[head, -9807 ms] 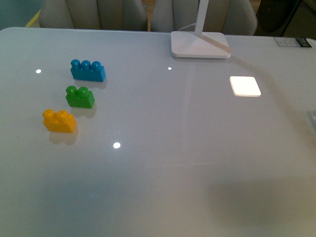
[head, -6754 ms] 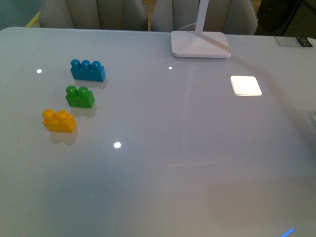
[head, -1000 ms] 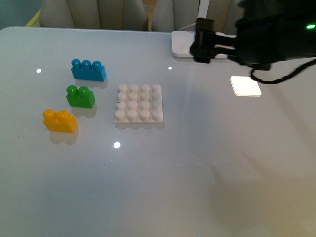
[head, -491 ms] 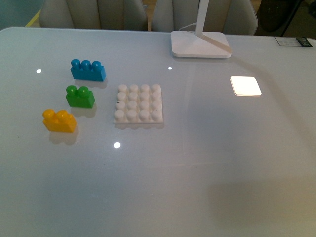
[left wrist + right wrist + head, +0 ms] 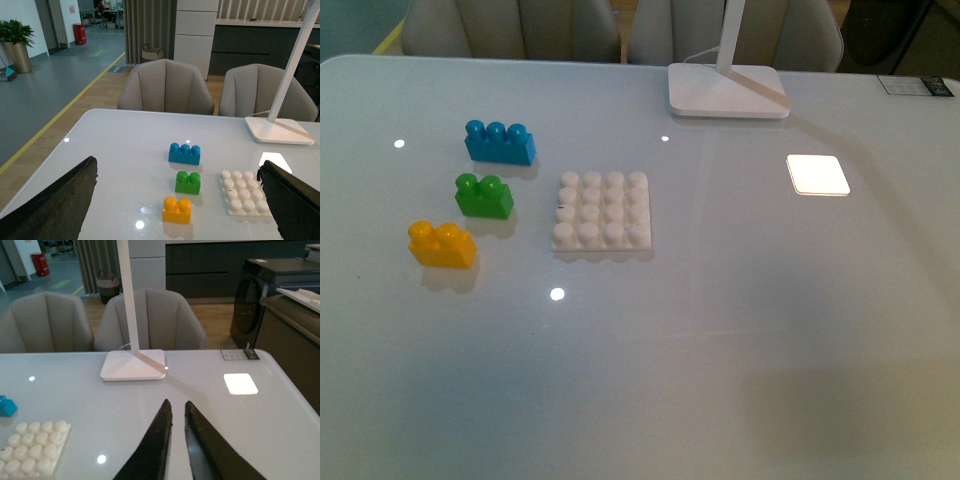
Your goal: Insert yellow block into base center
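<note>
Front view shows neither arm, so the job stands at its first step: the yellow block [image 5: 442, 245] sits untouched at the left of the bench [image 5: 720, 330]. It is the nearest in a slanted row with the green brick [image 5: 485, 196] and the blue brick [image 5: 500, 143] behind it. Just right of that row lies the base [image 5: 602, 210], flat, with all its studs bare.

In my judgement the pick-up comes next, and it falls to the left arm. The left claw [image 5: 177, 166] is spread wide and holds nothing. In the left wrist view the yellow block [image 5: 176, 210] lies ahead of and below it, roughly centred between the two fingers and well apart from both. The claw must descend, close on the block's sides, carry it right to the base [image 5: 244, 192] and press it onto the middle four studs.

The right claw [image 5: 177, 402] is nearly closed, a narrow slit between its fingers, and empty. Its view catches only part of the base [image 5: 32, 447], not the block.
</note>
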Robot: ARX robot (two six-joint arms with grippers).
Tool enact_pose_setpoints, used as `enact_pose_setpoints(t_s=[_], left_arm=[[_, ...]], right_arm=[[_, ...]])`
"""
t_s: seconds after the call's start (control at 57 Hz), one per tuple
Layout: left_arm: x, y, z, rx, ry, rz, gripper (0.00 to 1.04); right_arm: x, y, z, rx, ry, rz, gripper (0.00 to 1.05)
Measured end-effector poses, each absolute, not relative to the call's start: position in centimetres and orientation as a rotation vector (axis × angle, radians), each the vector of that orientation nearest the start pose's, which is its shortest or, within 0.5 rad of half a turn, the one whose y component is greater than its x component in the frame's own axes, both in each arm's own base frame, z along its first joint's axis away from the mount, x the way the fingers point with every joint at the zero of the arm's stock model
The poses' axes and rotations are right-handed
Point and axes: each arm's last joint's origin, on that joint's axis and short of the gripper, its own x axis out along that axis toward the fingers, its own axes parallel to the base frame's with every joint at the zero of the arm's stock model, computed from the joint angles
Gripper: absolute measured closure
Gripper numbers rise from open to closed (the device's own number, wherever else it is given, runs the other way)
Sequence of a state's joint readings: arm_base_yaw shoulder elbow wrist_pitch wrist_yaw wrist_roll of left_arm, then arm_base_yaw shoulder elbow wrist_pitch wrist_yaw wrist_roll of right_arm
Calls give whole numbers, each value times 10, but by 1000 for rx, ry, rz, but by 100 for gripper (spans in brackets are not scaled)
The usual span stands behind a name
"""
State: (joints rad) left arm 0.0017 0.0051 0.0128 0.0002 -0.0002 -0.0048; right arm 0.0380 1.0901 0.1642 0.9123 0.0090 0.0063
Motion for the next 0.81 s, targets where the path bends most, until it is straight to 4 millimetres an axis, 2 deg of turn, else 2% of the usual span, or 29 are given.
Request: enact_pose_setpoints(t_s=[0.175, 0.281, 0.807], left_arm=[[97, 0, 167, -5, -8, 2, 7], [97, 0, 167, -5, -8, 2, 7], [97, 0, 167, -5, -8, 2, 7]], right_arm=[[172, 0, 172, 4, 15, 1, 103], [159, 0, 161, 3, 22, -1, 103], [132, 0, 169, 3, -5, -1, 103]])
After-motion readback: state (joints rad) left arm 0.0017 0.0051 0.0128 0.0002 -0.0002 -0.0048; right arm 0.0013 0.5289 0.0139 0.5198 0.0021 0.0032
